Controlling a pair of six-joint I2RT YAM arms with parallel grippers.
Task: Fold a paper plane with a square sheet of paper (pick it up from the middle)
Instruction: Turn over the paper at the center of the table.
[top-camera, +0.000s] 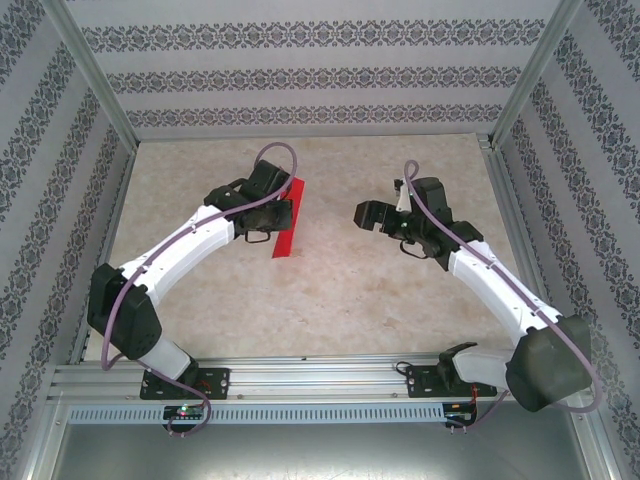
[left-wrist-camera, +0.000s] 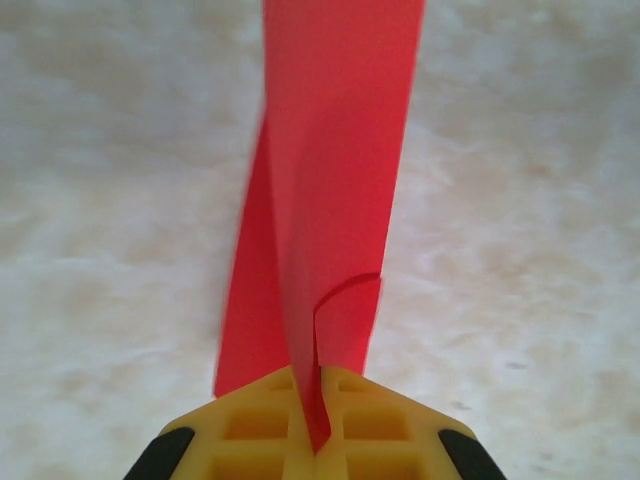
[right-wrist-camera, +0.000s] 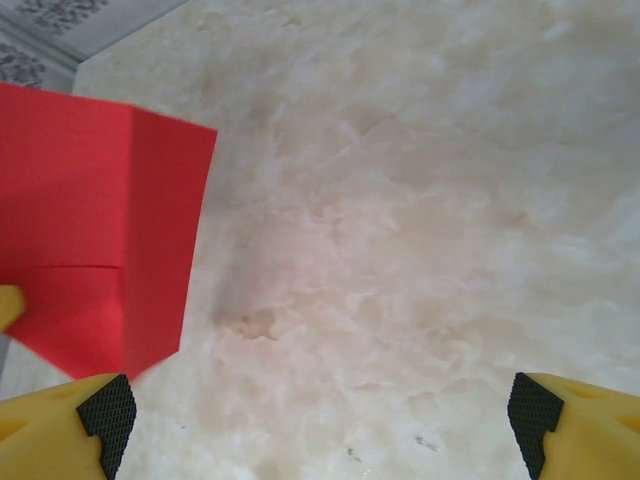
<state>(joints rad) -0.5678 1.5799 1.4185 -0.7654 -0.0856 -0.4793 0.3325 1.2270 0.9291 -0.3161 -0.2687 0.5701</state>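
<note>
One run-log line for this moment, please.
left gripper: shut on red paper | right gripper: open, apart from paper, above table | paper: folded, creased

Both arms bent inward; left hand (top-camera: 287, 214) pinched tight, right hand (top-camera: 363, 214) with fingers wide apart.

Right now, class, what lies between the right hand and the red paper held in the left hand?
Nothing but bare marbled tabletop, seen in the top view, separates the right hand from the red paper pinched in the left hand.
</note>
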